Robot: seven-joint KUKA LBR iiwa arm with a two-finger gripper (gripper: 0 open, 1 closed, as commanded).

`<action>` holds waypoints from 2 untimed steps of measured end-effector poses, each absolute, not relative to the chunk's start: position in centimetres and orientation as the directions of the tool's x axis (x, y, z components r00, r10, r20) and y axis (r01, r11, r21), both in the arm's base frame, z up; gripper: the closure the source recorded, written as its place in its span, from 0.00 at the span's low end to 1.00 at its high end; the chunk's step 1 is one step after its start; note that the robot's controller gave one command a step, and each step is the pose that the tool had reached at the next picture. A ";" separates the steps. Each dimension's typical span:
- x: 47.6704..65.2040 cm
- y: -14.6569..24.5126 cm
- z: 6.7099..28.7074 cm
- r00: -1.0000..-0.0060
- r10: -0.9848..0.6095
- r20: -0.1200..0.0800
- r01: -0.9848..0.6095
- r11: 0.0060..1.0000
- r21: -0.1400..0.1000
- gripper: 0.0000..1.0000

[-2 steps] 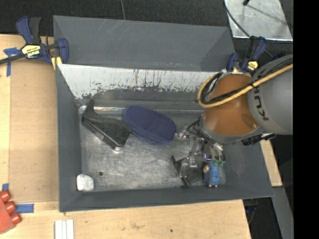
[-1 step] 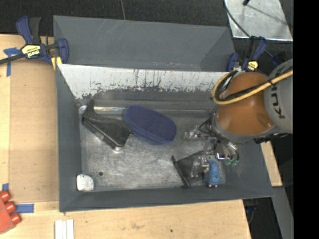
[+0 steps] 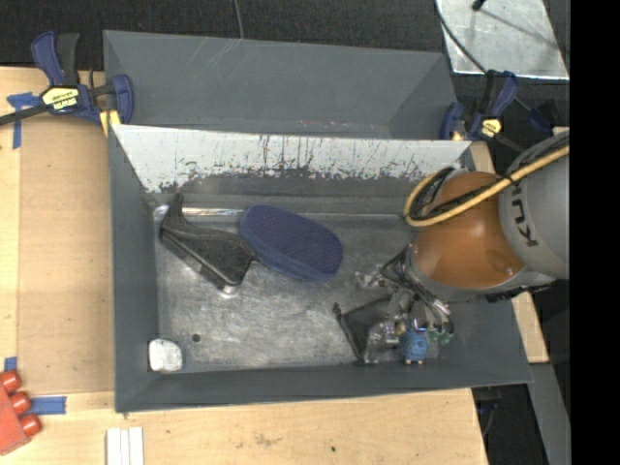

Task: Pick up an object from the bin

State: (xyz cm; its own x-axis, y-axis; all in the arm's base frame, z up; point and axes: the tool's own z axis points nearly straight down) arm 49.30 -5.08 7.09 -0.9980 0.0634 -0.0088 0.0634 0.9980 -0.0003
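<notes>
Camera view: my pincer (image 3: 392,329) sits low at the lower right of the bin (image 3: 291,76); how wide it stands I cannot tell. Nothing seems picked yet: the blue oval pad (image 3: 291,242), black tool (image 3: 208,250) and white lump (image 3: 165,356) lie on the floor to its left.

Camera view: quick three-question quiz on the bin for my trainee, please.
1. True or false: the gripper hangs over the blue oval thing.
2. Where in the bin does the small white lump lie? A: lower-left corner of the view. B: centre of the floor. C: beneath the gripper.
3. What lies just left of the blue oval thing?
Key: 1 false, it is at the lower right of the floor. 2 A. 3 the dark wedge-shaped thing.
</notes>
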 end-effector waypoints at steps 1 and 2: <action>49.5 -5.1 7.3 -0.998 0.061 -0.006 0.061 0.998 0.000 0.00; 50.0 -5.2 7.6 -0.998 0.063 -0.024 0.063 0.998 -0.001 1.00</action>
